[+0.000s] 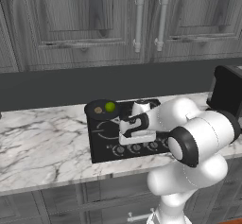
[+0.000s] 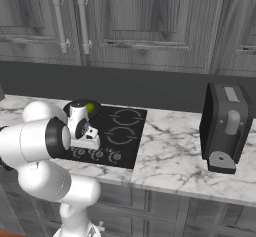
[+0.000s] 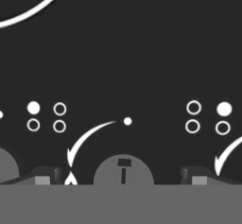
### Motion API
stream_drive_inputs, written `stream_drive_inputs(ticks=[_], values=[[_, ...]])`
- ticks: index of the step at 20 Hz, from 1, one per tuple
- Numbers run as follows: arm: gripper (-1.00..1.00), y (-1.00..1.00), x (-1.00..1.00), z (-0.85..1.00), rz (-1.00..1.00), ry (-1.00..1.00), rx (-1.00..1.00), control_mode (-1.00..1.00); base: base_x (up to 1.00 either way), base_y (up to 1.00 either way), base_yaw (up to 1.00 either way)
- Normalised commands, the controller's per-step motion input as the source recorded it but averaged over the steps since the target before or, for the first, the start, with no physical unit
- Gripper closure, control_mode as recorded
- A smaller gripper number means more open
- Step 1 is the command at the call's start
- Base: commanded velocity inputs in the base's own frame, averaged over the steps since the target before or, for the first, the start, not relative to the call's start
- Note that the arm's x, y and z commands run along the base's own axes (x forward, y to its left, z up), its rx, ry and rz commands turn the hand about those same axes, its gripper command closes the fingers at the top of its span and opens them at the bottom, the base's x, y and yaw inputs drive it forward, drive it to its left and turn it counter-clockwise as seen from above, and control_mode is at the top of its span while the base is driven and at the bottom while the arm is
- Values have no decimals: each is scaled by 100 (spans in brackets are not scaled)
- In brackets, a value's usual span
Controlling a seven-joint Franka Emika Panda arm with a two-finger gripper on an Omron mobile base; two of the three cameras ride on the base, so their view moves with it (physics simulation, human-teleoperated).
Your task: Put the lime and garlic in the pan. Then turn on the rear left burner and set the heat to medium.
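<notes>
Claw [image 3: 121, 178] spread wide, empty, hovering low over cooktop [image 1: 101, 145] front edge. Grey knob [image 3: 123, 171] dead centre between fingertips, straight ahead. Farther back-left: pan [image 1: 90, 108] holding lime [image 1: 110, 107], garlic [image 1: 98, 109].
</notes>
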Motion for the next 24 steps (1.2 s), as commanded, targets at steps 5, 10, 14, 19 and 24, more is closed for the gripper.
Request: stream_drive_inputs(ticks=[5, 10, 14, 19, 24], values=[[-100, 0, 0, 0, 0, 0, 0, -100, 0, 0, 0], [-100, 0, 0, -5, 0, 0, 0, -100, 0, 0, 0], [100, 0, 0, -4, 0, 0, 0, -100, 0, 0, 0], [100, 0, 0, 0, 0, 0, 0, -100, 0, 0, 0], [100, 0, 0, 0, 0, 0, 0, -100, 0, 0, 0]])
